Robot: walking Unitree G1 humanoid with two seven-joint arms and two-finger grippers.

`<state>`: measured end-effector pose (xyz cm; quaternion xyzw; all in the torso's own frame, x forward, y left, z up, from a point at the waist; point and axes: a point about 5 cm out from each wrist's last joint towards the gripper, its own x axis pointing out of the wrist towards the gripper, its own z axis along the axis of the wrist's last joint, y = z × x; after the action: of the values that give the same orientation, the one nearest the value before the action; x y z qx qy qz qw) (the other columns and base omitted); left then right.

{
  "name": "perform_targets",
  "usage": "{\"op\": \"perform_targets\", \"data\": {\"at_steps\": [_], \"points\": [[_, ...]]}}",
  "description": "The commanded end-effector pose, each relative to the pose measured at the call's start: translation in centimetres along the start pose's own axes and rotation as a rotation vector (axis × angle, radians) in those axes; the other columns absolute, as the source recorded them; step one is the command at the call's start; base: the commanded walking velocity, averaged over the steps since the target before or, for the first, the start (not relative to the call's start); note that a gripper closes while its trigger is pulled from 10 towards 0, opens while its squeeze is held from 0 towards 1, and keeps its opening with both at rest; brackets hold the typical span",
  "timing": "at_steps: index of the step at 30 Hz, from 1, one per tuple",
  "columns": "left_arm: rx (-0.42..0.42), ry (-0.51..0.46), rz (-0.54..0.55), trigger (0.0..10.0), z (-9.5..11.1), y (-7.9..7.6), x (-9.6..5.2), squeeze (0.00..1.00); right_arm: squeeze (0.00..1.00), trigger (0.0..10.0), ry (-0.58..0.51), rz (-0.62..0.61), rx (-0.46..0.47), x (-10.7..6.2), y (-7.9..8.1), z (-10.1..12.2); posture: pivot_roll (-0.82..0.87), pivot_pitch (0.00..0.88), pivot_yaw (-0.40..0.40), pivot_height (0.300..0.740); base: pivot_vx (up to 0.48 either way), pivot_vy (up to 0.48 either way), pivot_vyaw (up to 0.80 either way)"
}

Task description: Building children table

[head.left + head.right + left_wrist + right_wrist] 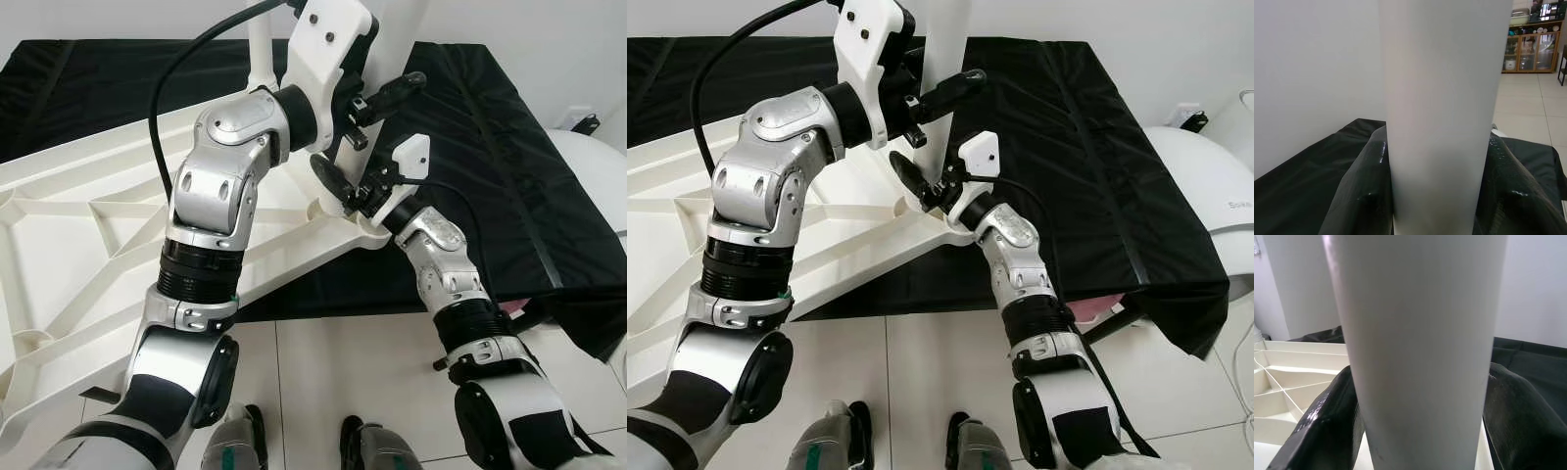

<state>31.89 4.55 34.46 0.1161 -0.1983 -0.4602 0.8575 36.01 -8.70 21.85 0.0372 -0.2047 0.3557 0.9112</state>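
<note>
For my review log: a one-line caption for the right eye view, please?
Both tools, left tool above right tool, clamp an upright white table leg at the corner socket of the upturned white tabletop on black cloth.

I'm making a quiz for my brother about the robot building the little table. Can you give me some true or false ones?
1. Both grippers hold the white table leg. True: the left gripper sits higher, the right gripper lower.
2. The leg lies flat on the floor. False: it stands upright at a corner of the white tabletop.
3. The tabletop rests on a black cloth. True.
4. The tabletop's smooth side faces up. False: its ribbed underside shows.
</note>
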Motion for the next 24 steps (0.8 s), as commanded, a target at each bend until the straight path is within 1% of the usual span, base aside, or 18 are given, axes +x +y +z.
{"op": "perform_targets", "data": {"at_steps": [1,6,8,17,18,19,20,21,22,24], "points": [[0.017,-0.029,0.140,10.0,1.0,0.6,0.1,0.00,0.00,10.0,-0.009,-0.019,-0.006,-0.2,0.3,-0.2,-0.06,0.154,-0.021,0.740,0.000,0.000,0.00],[0.016,-0.029,0.140,10.0,1.1,0.7,0.1,0.00,0.00,10.0,-0.026,-0.049,-0.006,-0.1,0.7,-0.2,-0.06,0.157,-0.023,0.740,0.000,0.000,0.00],[0.014,-0.029,0.140,10.0,1.1,0.7,0.1,0.00,0.00,10.0,-0.039,-0.074,-0.014,-0.1,1.2,-0.2,-0.06,0.158,-0.022,0.740,0.000,0.000,0.00],[0.013,-0.028,0.138,10.0,1.0,0.7,0.0,0.00,0.00,10.0,-0.055,-0.111,-0.021,-0.2,1.5,-0.1,-0.06,0.162,-0.023,0.740,0.000,0.000,0.00],[0.012,-0.027,0.137,10.0,1.0,0.7,0.0,0.00,0.00,3.2,-0.059,-0.116,-0.024,-0.2,1.6,0.0,-0.06,0.163,-0.024,0.740,0.000,0.000,0.00],[0.012,-0.027,0.137,10.0,1.0,0.7,0.0,0.00,0.00,3.2,-0.059,-0.116,-0.024,-0.2,1.6,0.0,-0.06,0.163,-0.024,0.740,0.000,0.000,0.00],[0.012,-0.026,0.136,10.0,1.0,0.7,0.0,0.00,0.00,0.1,-0.062,-0.124,-0.025,-0.2,1.6,0.1,-0.07,0.164,-0.024,0.740,0.000,0.000,0.00],[0.012,-0.026,0.136,10.0,1.0,0.7,0.0,0.00,0.00,0.1,-0.062,-0.124,-0.025,-0.2,1.6,0.1,-0.07,0.164,-0.024,0.740,0.000,0.000,0.00],[0.012,-0.025,0.136,10.0,1.0,0.7,0.1,0.00,0.00,4.0,-0.062,-0.132,-0.024,-0.3,1.6,0.2,-0.07,0.164,-0.024,0.740,0.000,0.000,0.00],[0.012,-0.025,0.136,10.0,1.0,0.7,0.1,0.00,0.00,4.0,-0.062,-0.132,-0.024,-0.3,1.6,0.2,-0.07,0.164,-0.024,0.740,0.000,0.000,0.00]]}}
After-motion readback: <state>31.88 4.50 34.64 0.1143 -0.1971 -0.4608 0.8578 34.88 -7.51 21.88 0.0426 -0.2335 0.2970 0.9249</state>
